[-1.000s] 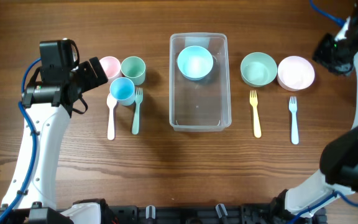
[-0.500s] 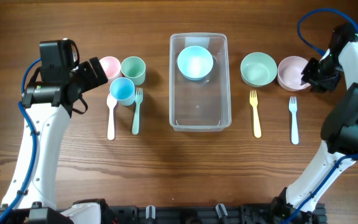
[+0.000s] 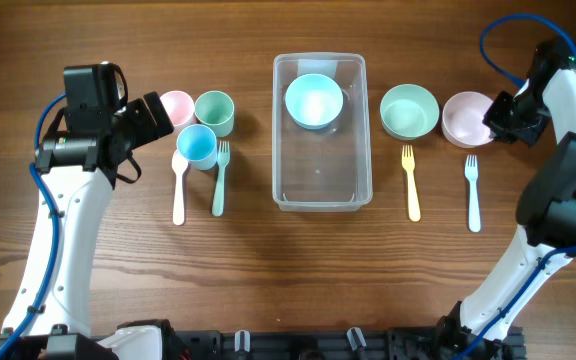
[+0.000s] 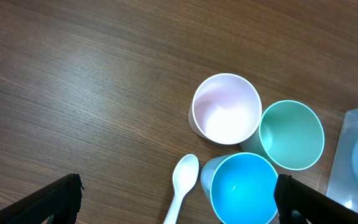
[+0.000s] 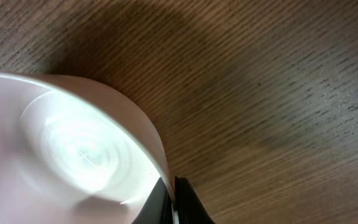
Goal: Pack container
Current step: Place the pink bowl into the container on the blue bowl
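Wooden tabletop (image 3: 268,270) carries everything. Clear container (image 3: 280,150) sits at the middle of the tabletop, upright, long side running away from the robot. A blue bowl (image 3: 314,100) lies inside it at the far end; the near end holds nothing else visible.

Left hand (image 3: 153,118) hovers over the cup cluster left of the container, fingers spread wide, holding nothing. Right hand (image 3: 492,118) is at the right edge of the pink bowl (image 3: 465,117). The right wrist view shows its dark fingertips (image 5: 188,202) pinched narrow on the bowl's rim, one inside and one outside.

Green bowl (image 3: 409,110) sits right of the container, near it. The pink bowl is just beside the green one on the right; cannot tell if they touch.

Three cups stand bunched left of the container: pink cup (image 3: 176,105), green cup (image 3: 214,111), blue cup (image 3: 196,145) nearest the robot, all upright and close together.

White spoon (image 3: 179,185) and green fork (image 3: 219,180) lie side by side below the cups. Yellow fork (image 3: 410,185) lies below the green bowl, pale blue fork (image 3: 472,192) below the pink bowl.
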Robot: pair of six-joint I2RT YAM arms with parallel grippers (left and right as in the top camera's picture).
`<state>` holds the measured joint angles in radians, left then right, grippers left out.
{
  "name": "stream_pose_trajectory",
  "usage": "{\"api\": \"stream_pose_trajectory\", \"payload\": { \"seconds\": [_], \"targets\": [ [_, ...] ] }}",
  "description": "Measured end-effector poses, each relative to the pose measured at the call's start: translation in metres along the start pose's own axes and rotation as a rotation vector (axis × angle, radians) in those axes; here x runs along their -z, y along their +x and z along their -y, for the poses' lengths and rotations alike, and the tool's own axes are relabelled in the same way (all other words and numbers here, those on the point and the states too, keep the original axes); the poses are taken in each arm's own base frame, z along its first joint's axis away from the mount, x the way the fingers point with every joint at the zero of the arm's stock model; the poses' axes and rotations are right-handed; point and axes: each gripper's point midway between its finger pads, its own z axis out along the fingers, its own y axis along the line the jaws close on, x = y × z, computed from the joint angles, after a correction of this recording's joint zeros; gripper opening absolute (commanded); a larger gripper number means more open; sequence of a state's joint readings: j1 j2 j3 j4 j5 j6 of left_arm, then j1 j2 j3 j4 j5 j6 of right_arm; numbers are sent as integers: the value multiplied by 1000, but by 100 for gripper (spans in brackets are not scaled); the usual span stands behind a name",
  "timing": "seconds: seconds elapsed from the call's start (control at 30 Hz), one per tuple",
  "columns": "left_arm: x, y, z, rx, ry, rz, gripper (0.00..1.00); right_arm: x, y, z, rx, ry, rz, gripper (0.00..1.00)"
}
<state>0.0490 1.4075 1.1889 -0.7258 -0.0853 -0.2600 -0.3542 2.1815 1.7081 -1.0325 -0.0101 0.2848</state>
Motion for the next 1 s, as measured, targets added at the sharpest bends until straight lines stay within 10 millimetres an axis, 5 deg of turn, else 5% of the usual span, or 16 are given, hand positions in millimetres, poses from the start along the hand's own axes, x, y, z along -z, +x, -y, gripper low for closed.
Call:
{"api": "stream_pose_trajectory", "payload": {
  "seconds": [0.13, 0.2, 0.3, 0.4, 0.43, 0.5, 0.6, 0.63, 0.73, 0.8, 1.0],
  "targets": [
    [0, 0, 0, 0, 0, 0, 100, 39, -6, 2, 3, 3, 90, 4],
    [0, 0, 0, 0, 0, 0, 100, 99, -13, -11, 26, -41, 245, 4],
    [0, 0, 0, 0, 0, 0, 100, 201, 8, -66, 174, -166, 488, 4],
    [0, 0, 0, 0, 0, 0, 100, 256, 67, -140, 415, -300, 585, 4],
    [0, 0, 0, 0, 0, 0, 100, 259, 94, -171, 511, -348, 569, 4],
    [0, 0, 0, 0, 0, 0, 100, 246, 117, -211, 614, -374, 542, 4],
    [0, 0, 0, 0, 0, 0, 100, 208, 145, -261, 732, -389, 474, 4],
    [0, 0, 0, 0, 0, 0, 100, 180, 146, -277, 758, -377, 434, 4],
    [0, 0, 0, 0, 0, 0, 100, 110, 140, -291, 768, -325, 326, 5],
    [0, 0, 0, 0, 0, 0, 100, 87, 139, -296, 771, -311, 299, 4],
    [0, 0, 0, 0, 0, 0, 100, 81, 127, -309, 746, -343, 339, 4]
  ]
}}
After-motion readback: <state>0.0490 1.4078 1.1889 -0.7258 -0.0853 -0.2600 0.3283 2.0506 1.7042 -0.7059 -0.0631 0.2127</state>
